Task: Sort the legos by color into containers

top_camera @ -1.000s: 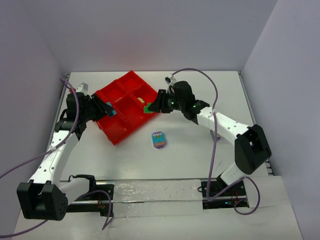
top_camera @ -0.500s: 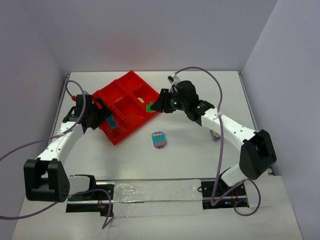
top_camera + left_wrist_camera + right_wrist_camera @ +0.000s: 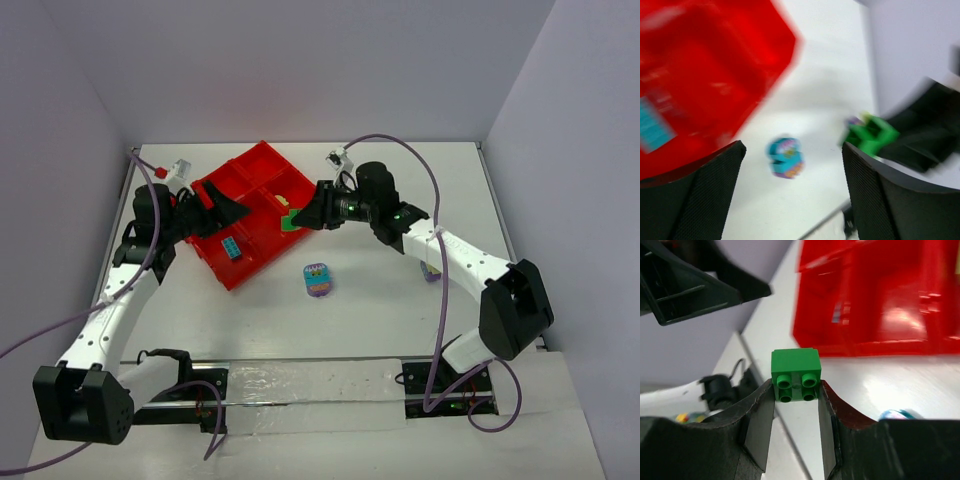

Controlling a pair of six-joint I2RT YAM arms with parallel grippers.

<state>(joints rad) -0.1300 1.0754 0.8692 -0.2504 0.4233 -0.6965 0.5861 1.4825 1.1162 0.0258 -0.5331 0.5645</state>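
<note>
My right gripper point(image 3: 795, 390) is shut on a green lego brick point(image 3: 795, 374). In the top view this green brick point(image 3: 290, 220) hangs at the right edge of the red tray point(image 3: 245, 178) of containers. My left gripper point(image 3: 236, 212) stands open and empty over the tray's left side. Its fingers point(image 3: 700, 195) frame a blurred view of the table. A teal brick point(image 3: 232, 247) lies in a near compartment. A multicolour clump of legos point(image 3: 318, 280) sits on the table in front of the tray, also blurred in the left wrist view as the clump point(image 3: 785, 157).
A small purple piece point(image 3: 432, 272) lies on the table under the right arm's forearm. My left arm's cable and white camera mount are left of the tray. The enclosure's walls close off the back and both sides.
My left gripper opened and let go of the teal brick, which now lies in the tray; that arm then swung to point right. My right gripper shifted slightly left with the green brick.
</note>
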